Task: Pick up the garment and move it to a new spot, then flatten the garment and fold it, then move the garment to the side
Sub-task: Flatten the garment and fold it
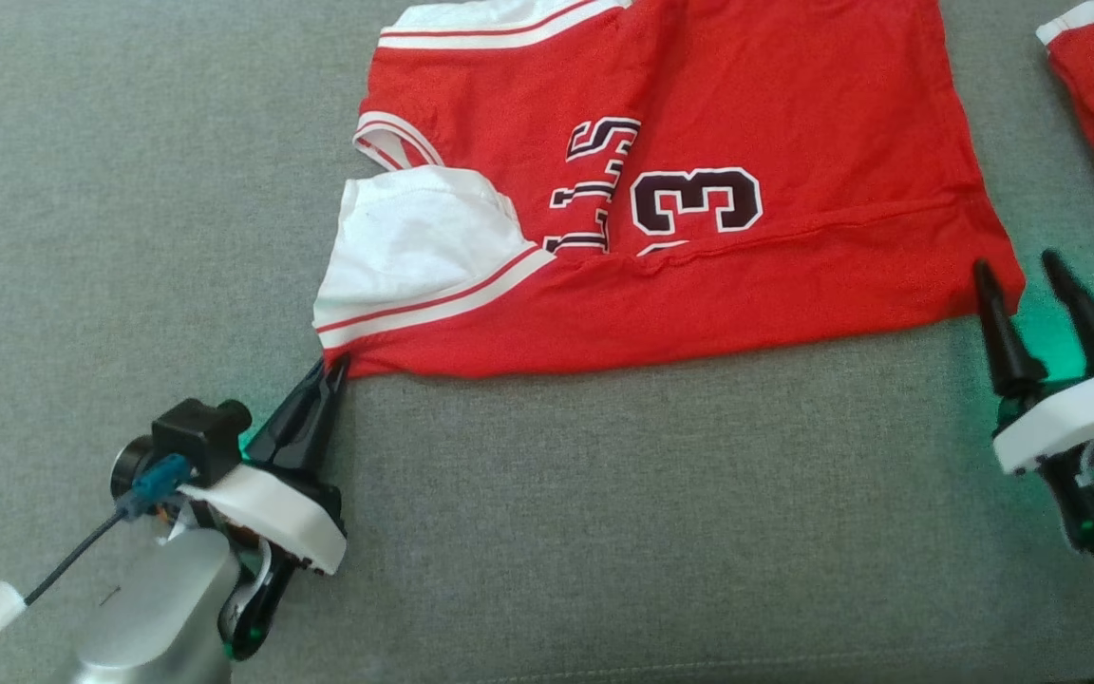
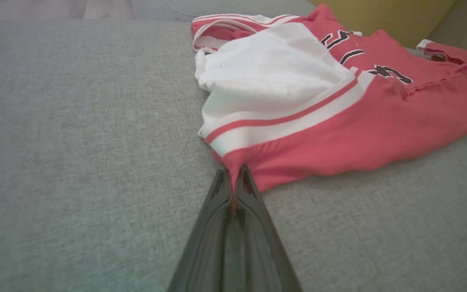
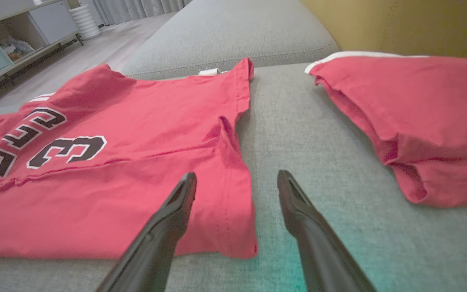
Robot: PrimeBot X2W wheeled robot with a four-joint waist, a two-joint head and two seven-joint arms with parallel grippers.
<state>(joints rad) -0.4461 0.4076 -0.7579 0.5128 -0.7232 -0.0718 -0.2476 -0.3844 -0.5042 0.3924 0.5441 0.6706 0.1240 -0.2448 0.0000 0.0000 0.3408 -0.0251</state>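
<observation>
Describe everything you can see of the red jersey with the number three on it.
The red jersey looks like soft knit, with white, red-striped trim, dark white-outlined lettering and a 3. It lies mostly flat on the grey cushion, partly folded, with a white panel showing by one armhole. The left gripper is shut on its near corner; the right gripper stands open at the opposite near corner, not gripping.

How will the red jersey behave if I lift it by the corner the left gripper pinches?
Probably floppy: the jersey lies in soft folds, so it should drape and hang from the left gripper. Likely light, being thin cloth. With the right gripper open at the other corner, that side would likely drag across the grey cushion.
</observation>
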